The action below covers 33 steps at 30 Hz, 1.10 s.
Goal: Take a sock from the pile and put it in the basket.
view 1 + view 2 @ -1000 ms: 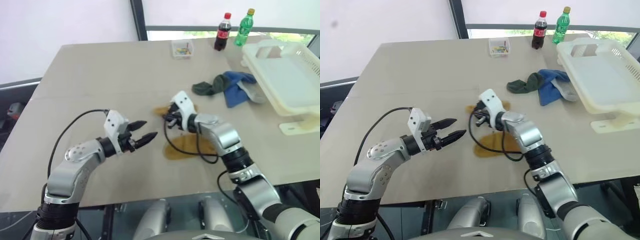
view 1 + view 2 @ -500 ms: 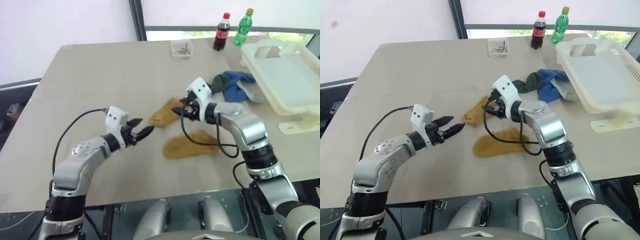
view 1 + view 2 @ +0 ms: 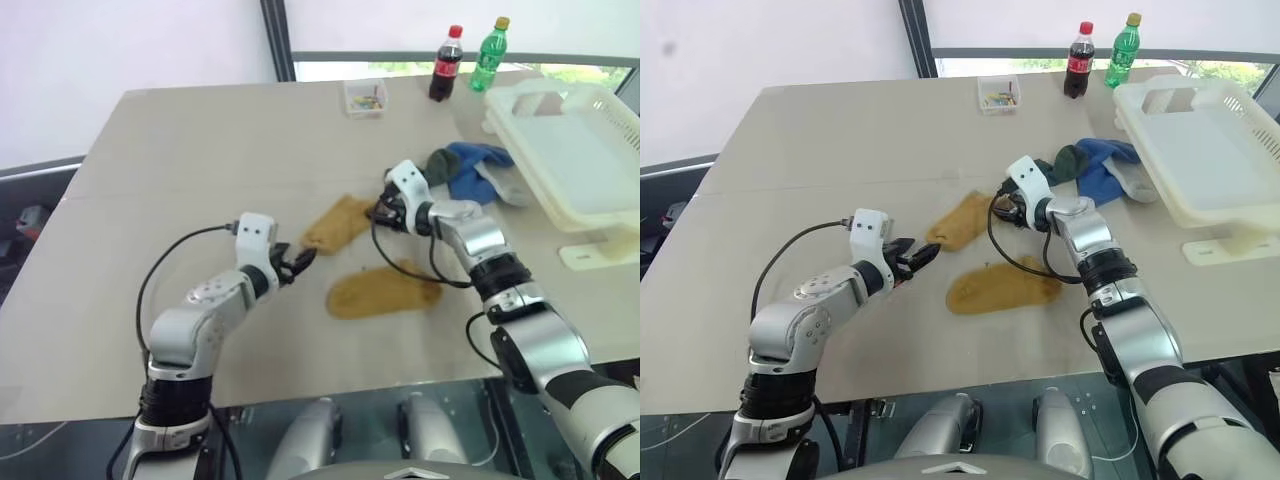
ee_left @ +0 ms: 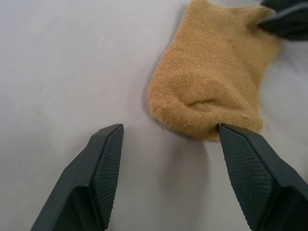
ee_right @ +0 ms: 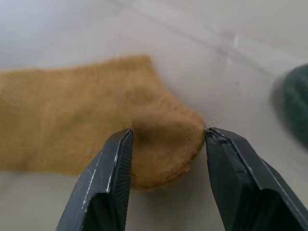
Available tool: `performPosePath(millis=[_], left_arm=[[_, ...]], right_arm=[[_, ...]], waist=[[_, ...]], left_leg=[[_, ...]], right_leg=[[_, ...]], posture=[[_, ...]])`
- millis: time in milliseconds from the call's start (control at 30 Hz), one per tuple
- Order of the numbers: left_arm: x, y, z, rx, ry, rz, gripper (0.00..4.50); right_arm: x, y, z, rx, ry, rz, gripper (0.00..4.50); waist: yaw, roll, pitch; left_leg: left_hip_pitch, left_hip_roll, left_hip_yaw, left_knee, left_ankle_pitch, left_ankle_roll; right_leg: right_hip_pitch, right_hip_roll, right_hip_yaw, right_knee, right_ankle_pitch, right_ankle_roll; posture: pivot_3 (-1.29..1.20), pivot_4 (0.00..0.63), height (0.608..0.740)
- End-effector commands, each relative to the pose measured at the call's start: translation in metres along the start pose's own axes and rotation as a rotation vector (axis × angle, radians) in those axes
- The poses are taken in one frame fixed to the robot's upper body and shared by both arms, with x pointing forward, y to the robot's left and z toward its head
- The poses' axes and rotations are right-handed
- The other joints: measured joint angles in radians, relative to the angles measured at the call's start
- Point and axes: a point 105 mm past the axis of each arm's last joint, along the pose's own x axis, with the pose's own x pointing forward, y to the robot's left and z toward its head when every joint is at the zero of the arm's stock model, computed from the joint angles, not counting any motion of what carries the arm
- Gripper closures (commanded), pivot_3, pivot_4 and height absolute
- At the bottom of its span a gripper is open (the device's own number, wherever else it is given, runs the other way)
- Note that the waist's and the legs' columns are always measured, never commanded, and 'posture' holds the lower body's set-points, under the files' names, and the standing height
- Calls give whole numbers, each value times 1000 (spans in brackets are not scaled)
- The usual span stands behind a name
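The mustard sock (image 4: 211, 91) is a soft, fuzzy knit cloth with a matt nap. The left gripper's fingers (image 4: 106, 168) are black plastic with a fine diamond-textured face. The counter (image 3: 200, 150) looks smooth and matt, the basket (image 3: 575, 150) smooth pale plastic.

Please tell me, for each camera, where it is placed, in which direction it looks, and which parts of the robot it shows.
Left and right eye views: on the head, looking forward and down over the table; both arms show.
Left wrist view: along the open left gripper, facing one end of the mustard sock.
Right wrist view: along the open right gripper, its fingers straddling that sock's other end.
Shared: both wrist views show the same sock; the left also catches the right gripper's fingertips.
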Motion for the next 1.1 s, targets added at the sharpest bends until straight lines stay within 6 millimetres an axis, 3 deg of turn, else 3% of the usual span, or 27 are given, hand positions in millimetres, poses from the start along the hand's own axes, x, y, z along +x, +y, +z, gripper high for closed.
performPosePath(millis=[33, 100, 167, 300, 367, 567, 700, 833, 967, 1100], left_arm=[[8, -6, -8, -56, 4, -14, 2932], [10, -8, 0, -87, -47, -32, 3564], [9, -11, 6, -97, -87, -67, 4448], [-8, -22, 33, -104, -237, -239, 4448], [-23, -26, 40, -111, -262, -351, 4448], [-52, -28, 44, -102, -201, -534, 4448], [-63, -39, 38, -87, -127, -633, 4448], [-73, -46, 19, -41, -26, -687, 4448], [-73, -49, 4, -16, 24, -706, 4448], [-76, -57, 1, -6, 35, -736, 4448]], right_arm=[[1, -6, 10, -58, -35, -11, 3887], [-2, -9, 10, -45, -50, -15, 4473], [-8, -11, 12, -32, -74, -22, 4500], [-41, 2, 32, 59, -194, 28, 4500], [-70, 23, 35, 87, -233, 76, 4500], [-131, 66, 16, 154, -210, 71, 4500], [-149, 76, 6, 200, -196, 19, 4500], [-157, 86, -4, 249, -183, -18, 4500], [-157, 84, -26, 285, -120, -79, 4500], [-164, 80, -33, 293, -103, -116, 4500]], waist=[[1, 0, 0], [3, 0, -1], [3, 0, -1], [2, 0, -1], [0, 0, -1], [1, 1, -1], [10, 1, -1], [10, 1, -1], [17, 1, -1], [28, 1, -1]], left_leg=[[0, 0, 0, 0, 0, 0], [1, 0, 0, 1, 0, 0], [1, 0, 0, 1, 0, 0], [-3, 0, -2, 1, 0, 0], [-3, 0, -1, 0, 0, 0], [-4, 0, -4, -2, -1, -1], [0, 0, -4, -1, -1, 0], [1, 0, -4, -1, -1, -1], [1, 0, -3, -2, -1, -1], [1, 0, -3, -2, -1, -1]], right_leg=[[1, 0, 0, 0, 0, 0], [1, 0, 0, 0, 0, 0], [1, 0, -1, 0, 0, 0], [-1, 0, -1, -1, 0, 0], [-1, 0, -1, -1, 0, 0], [-3, 0, 1, -2, 0, 0], [0, 1, 0, -1, 0, 0], [0, 1, 1, 0, 0, 0], [0, 1, 1, -1, 0, 0], [0, 1, 1, -1, 0, 0]], posture=[[0, 150, 740], [0, 150, 740], [0, 150, 740], [0, 150, 740], [0, 150, 740], [0, 150, 740], [0, 150, 740], [0, 150, 740], [0, 150, 740], [0, 150, 740]])
